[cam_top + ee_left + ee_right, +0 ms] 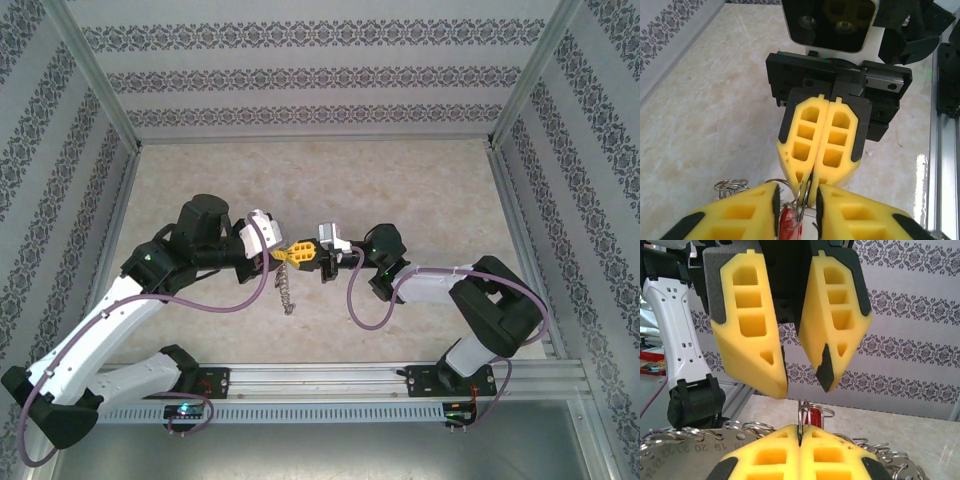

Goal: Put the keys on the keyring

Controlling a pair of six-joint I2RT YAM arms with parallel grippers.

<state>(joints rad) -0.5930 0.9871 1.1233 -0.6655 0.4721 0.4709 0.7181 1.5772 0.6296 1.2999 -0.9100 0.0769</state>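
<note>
fingers of the left gripper [797,200] are nearest in the left wrist view: two yellow foam pads standing partly apart, with a clear gap between them. as far as i can see, they press on nothing. in this gap stands a thin split ring [801,199], seen edge-on, and just below it a red-headed key [789,220]. directly behind, the right gripper [811,186] meets the left one tip to tip. its jaws are fully together and they pinch the top of this same split ring (in the right wrist view the wire comes straight out of the seam between the pads). beside the tips is a bunch of coiled wire loops [731,186], which i take for a part of the keyring [287,290]. in the top view it reaches as a silvery strip from under the two grippers towards the arm bases; whether it hangs free or lies down i cannot tell. beyond all this is the pale, marble-like table [715,100].

for handling, i judge everything here to be light and made of hard metal. the single ring is stiff and springy, while the loops sit along the edge of a stiff metal plate and may swing or drag. smooth thin wire will probably slip or twist in soft foam when it is held by the edge. a better hold on the ring seems to be across its flat faces, and the key is best taken at its red head, which is wider and less slippery. nothing looks fragile, but a small pull could turn the ring out of the pinch.
</note>
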